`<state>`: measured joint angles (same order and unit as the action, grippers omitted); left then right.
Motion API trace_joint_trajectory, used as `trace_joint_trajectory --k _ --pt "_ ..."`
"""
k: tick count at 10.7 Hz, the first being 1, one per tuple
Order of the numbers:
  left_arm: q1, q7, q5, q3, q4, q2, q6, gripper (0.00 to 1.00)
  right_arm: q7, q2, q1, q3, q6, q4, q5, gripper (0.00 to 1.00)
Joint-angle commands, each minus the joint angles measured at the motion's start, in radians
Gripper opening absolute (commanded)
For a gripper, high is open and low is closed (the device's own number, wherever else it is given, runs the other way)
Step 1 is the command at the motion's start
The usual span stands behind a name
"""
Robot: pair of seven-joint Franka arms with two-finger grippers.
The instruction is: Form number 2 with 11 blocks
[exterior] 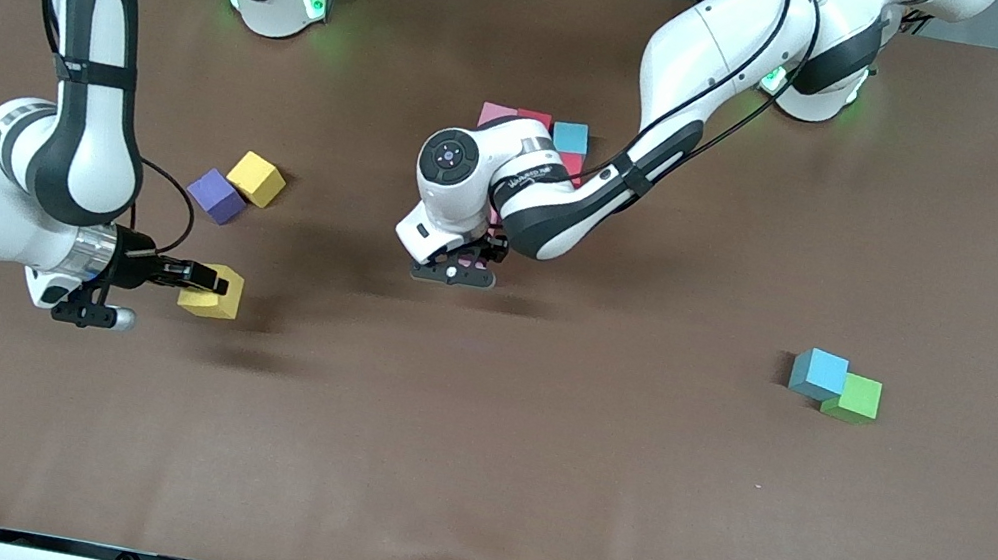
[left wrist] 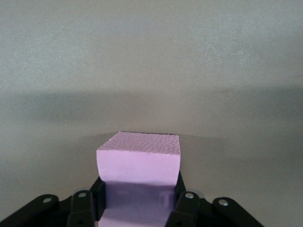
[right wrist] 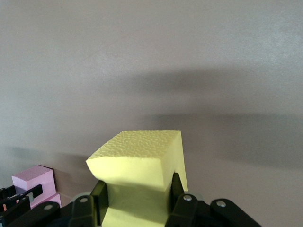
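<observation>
My left gripper (exterior: 492,249) is shut on a pink block (left wrist: 139,161), held low over the middle of the table; in the front view the arm hides most of this block. Just above its wrist lies a partial row of a pink block (exterior: 494,113), a red block (exterior: 535,116) and a light blue block (exterior: 571,137), with another red block (exterior: 573,167) under the blue one. My right gripper (exterior: 205,280) is shut on a yellow block (right wrist: 137,163) over the right arm's end of the table. The rest of the number 2 is hidden by the left arm.
A yellow-orange block (exterior: 256,177) and a purple block (exterior: 216,195) lie together close to the right gripper. A light blue block (exterior: 819,372) touches a green cube (exterior: 854,398) toward the left arm's end.
</observation>
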<state>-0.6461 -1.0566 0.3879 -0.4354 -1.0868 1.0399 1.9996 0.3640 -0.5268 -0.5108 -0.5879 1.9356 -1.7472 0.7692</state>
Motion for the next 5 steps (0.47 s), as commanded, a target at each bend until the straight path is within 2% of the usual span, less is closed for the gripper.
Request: trace_joint_trajectory --k 1,2,5 --pt "-0.012 0.027 -0.021 0.017 -0.002 -0.004 -0.013 0.29 0.003 -0.004 0.012 0.002 -0.017 0.006 0.024 0.22" --pt "-0.012 0.024 -0.026 0.017 -0.002 -0.004 -0.013 0.34 0.004 -0.004 0.012 0.002 -0.017 0.008 0.024 0.22" --pt "-0.018 0.018 -0.018 0.017 -0.004 -0.004 -0.013 1.0 0.004 -0.005 0.012 0.002 -0.017 0.008 0.024 0.23"
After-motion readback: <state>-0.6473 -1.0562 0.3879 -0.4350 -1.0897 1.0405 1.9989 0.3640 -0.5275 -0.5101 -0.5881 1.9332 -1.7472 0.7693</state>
